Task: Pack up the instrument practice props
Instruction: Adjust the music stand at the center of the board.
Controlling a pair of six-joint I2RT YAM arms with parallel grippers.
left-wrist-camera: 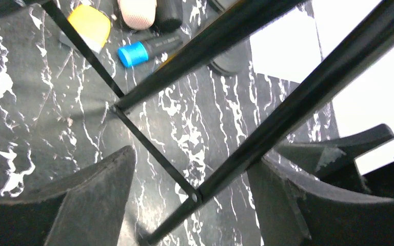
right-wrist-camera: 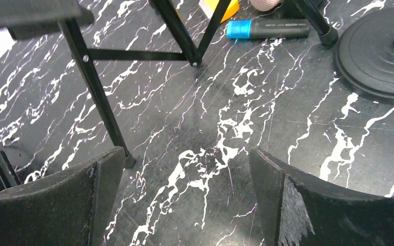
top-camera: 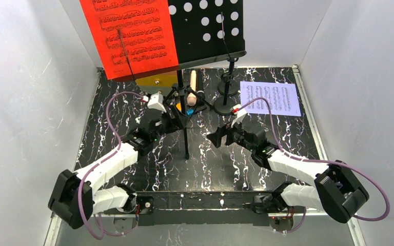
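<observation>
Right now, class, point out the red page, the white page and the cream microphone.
red page (top-camera: pixel 143 31): top view, its printed middle.
white page (top-camera: pixel 270 98): top view, its centre.
cream microphone (top-camera: pixel 193 82): top view, its body.

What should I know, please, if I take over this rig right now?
Left pincer: open, straddling a tripod leg of the upright music stand.
Right pincer: open, empty, over the table.
Red sheet music on the stand; white sheet music, cream microphone, black microphone and mic holders on the table.
Done: nothing visibly packed. Left: everything.
</observation>
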